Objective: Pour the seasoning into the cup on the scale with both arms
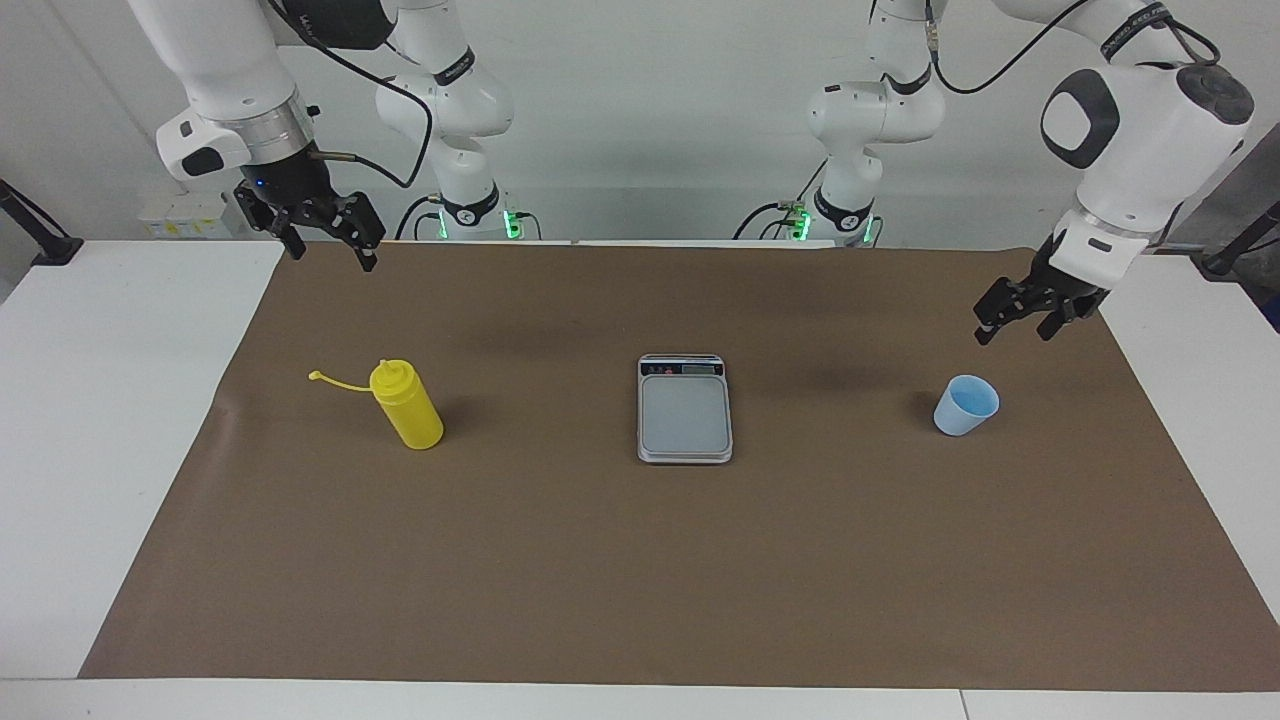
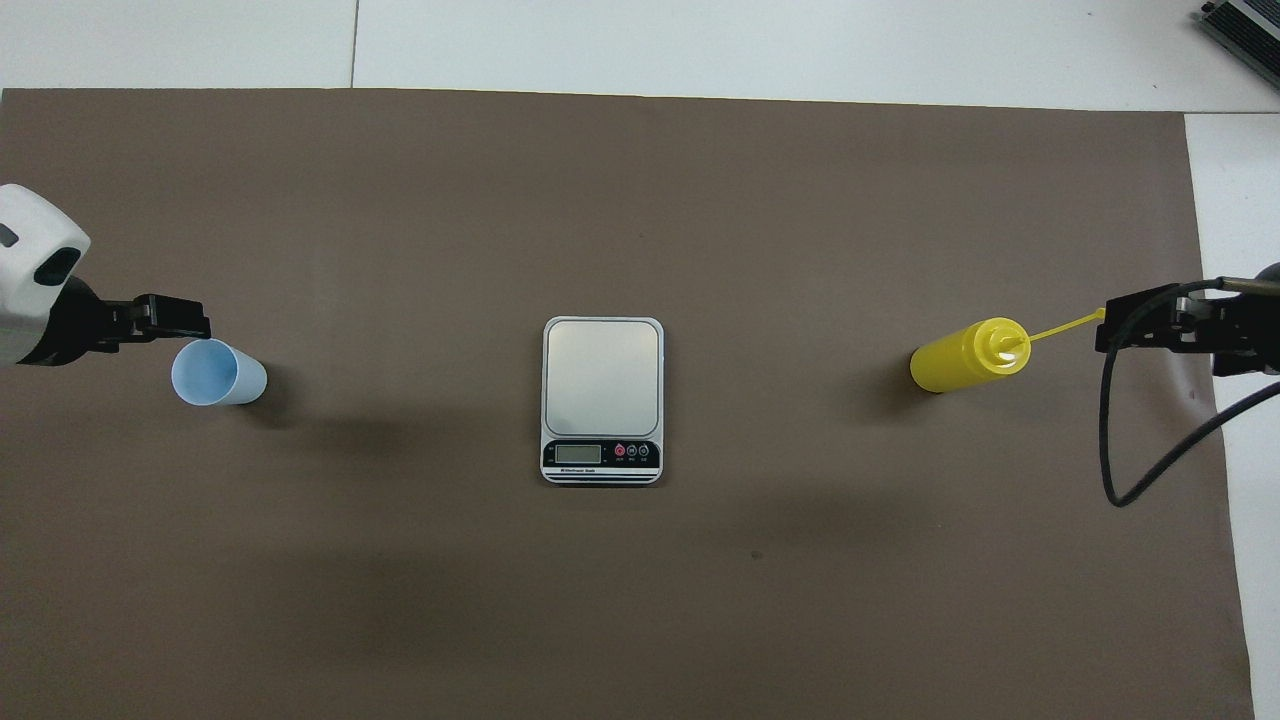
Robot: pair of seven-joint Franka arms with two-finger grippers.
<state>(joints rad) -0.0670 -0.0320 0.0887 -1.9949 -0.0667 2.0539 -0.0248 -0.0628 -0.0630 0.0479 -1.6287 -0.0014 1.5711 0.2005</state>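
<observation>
left gripper (image 1: 1010, 328): black, fingers apart, empty, above mat beside cup (image 1: 966, 405)
right gripper (image 1: 330, 245): spread, empty, waiting
cup: tapered blue plastic
scale (image 1: 684, 408): flat silver rectangle
seasoning (image 1: 406, 404): yellow cylindrical bottle

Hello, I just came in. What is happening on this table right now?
Nothing is held yet. The left gripper, open, is in the air close to the light blue cup, which stands on the brown mat toward that arm's end. The right gripper, also open, waits above the mat's edge, apart from the yellow bottle. The scale in the middle has nothing on it.
</observation>
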